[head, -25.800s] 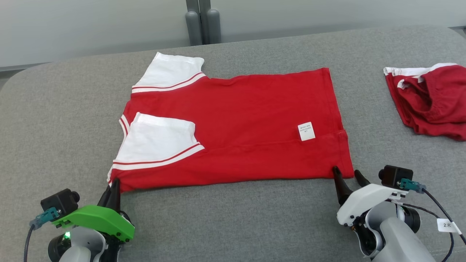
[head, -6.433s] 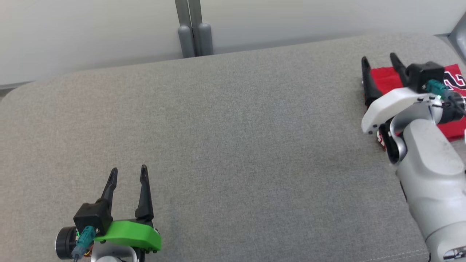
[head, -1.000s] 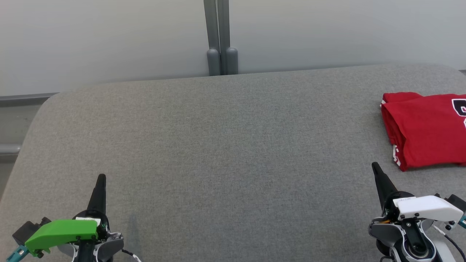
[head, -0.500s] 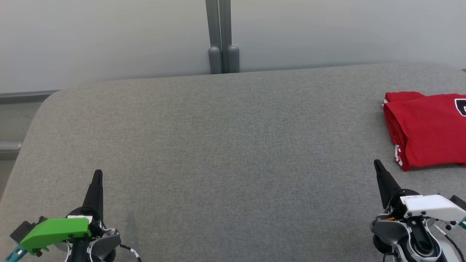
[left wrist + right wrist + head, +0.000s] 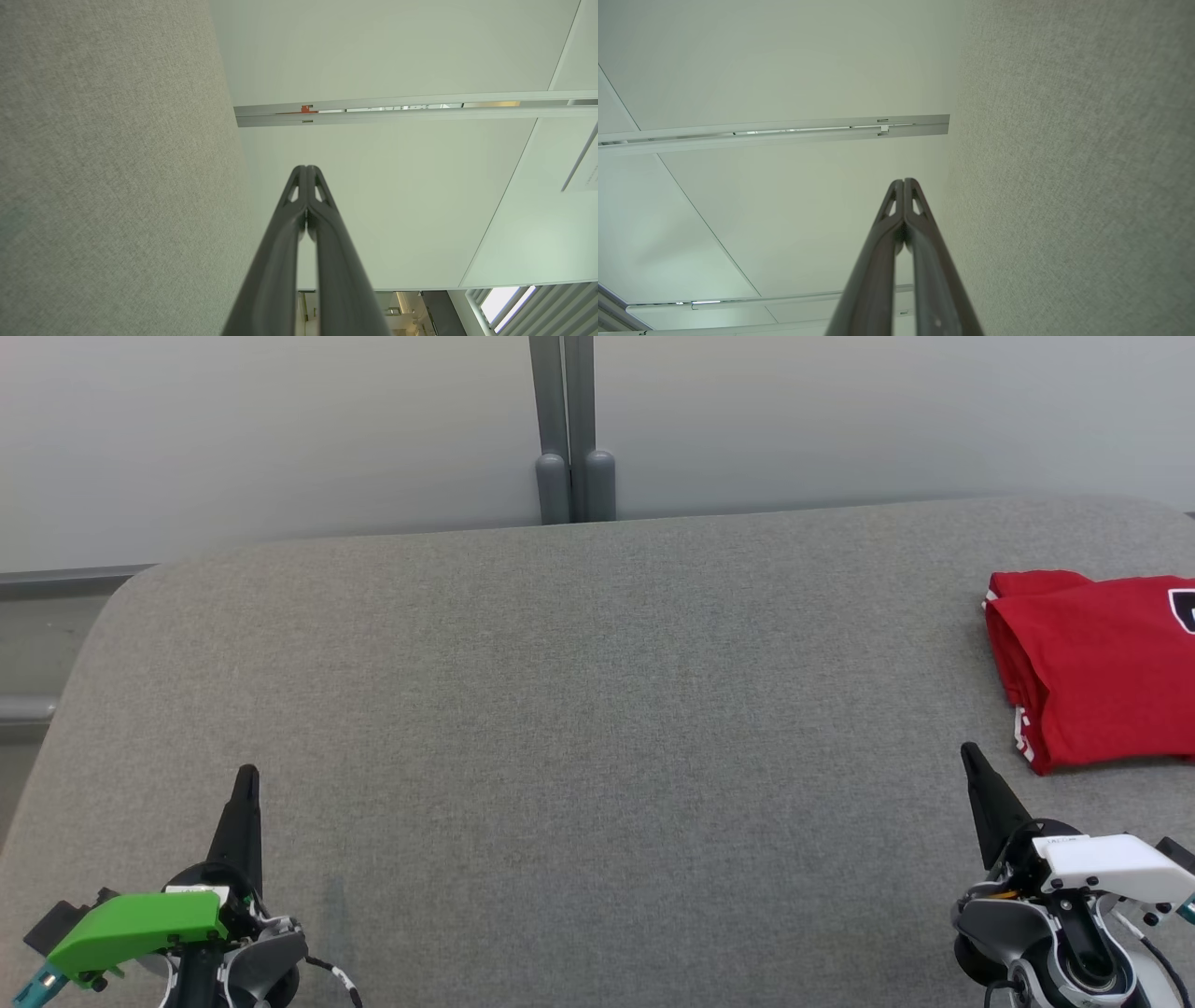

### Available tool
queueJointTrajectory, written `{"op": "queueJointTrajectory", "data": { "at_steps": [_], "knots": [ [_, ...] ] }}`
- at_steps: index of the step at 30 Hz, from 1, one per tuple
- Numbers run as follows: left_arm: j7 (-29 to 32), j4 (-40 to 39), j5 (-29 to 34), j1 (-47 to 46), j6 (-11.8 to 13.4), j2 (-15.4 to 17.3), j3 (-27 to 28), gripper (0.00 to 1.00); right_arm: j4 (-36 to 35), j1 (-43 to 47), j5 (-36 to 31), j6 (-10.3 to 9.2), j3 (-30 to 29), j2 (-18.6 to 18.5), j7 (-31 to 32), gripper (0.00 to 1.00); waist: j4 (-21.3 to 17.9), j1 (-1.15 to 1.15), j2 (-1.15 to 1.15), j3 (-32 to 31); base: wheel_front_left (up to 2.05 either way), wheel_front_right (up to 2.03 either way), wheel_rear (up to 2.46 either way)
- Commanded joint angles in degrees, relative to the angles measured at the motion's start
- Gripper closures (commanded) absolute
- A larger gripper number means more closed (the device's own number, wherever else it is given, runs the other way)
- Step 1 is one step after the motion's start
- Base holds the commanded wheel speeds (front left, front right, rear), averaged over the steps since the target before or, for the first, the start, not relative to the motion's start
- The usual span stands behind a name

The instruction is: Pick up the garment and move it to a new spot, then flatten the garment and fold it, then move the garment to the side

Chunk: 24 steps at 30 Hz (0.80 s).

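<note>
Head view shows you the folded red garment [image 5: 1102,672] lying flat at the counter's [image 5: 597,709] far right, partly cut off by the frame edge. Your left fingers [image 5: 241,831] and right fingers [image 5: 990,807] point up from the bottom corners, each pair pressed fully together, holding nothing. The right pair is near the garment's front corner, not touching.

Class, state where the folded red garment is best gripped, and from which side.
Probably the stacked left edge of the folded red garment, coming from the grey surface on that side: the layers meet there, so one pinch may catch them all.
</note>
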Motion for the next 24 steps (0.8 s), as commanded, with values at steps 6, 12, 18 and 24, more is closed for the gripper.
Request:
{"op": "queueJointTrajectory", "data": {
  "at_steps": [6, 12, 18, 24],
  "knots": [
    [0.2, -0.1, -0.1, -0.7, -0.4, 0.0, 0.2, 1.0, -0.3, -0.4, 0.3, 0.04, -0.1, -0.1, 0.1, 1.0, 0.0, 0.0, 0.0, 0.0, 0.0, 0.0, 0.0],
    [0.2, -0.1, -0.1, -0.7, -0.4, 0.0, 0.2, 1.0, -0.3, -0.4, 0.3, 0.04, -0.2, -0.1, 0.1, 1.0, 0.0, 0.0, 0.0, 0.0, 0.0, 0.0, 0.0],
    [0.2, -0.2, -0.1, -0.7, -0.4, 0.0, 0.1, 1.0, -0.3, -0.4, 0.2, 0.04, -0.2, -0.1, 0.2, 1.0, 0.0, 0.0, 0.0, 0.0, 0.0, 0.0, 0.0],
    [0.2, -0.2, -0.1, -0.7, -0.4, 0.0, 0.1, 1.0, -0.3, -0.4, 0.2, 0.04, -0.2, -0.1, 0.2, 1.0, 0.0, 0.0, 0.0, 0.0, 0.0, 0.0, 0.0]
  ]
}}
